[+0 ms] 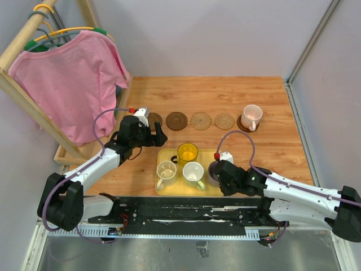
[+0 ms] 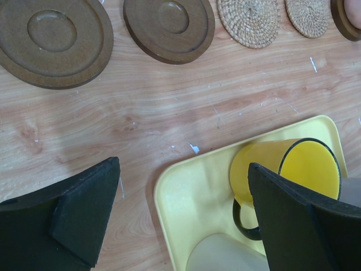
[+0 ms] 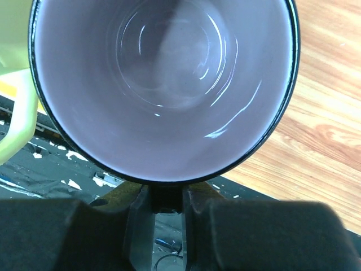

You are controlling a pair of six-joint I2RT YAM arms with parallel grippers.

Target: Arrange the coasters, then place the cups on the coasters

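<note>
From above, five coasters (image 1: 201,121) lie in a row across the table (image 1: 276,152), dark ones at the left, two tan ones in the middle, and a dark one at the right end with the pink cup (image 1: 252,116) on it. The leftmost is partly hidden by the left gripper (image 1: 159,135), which hangs between the row and the yellow tray (image 1: 210,154). On the tray stand the yellow cup (image 1: 187,152), the beige cup (image 1: 166,171) and the white cup (image 1: 193,174), with the purple cup (image 1: 214,167) at its right end, where the right gripper (image 1: 221,175) meets it. A pink shirt (image 1: 70,79) hangs on a rack at the far left. The left wrist view shows the left gripper (image 2: 183,223) spread wide with nothing between its fingers (image 2: 73,220), above bare wood and the tray (image 2: 186,209) corner. The yellow cup (image 2: 282,166) sits by the right finger, the beige cup's (image 2: 225,257) rim below it, and the coasters (image 2: 169,28) run along the top edge. The right wrist view looks straight into the purple cup (image 3: 163,84), upright and empty. The right gripper (image 3: 164,206) is drawn in narrow at the rim, its fingers (image 3: 67,231) pinching the cup's wall on both sides.
</note>
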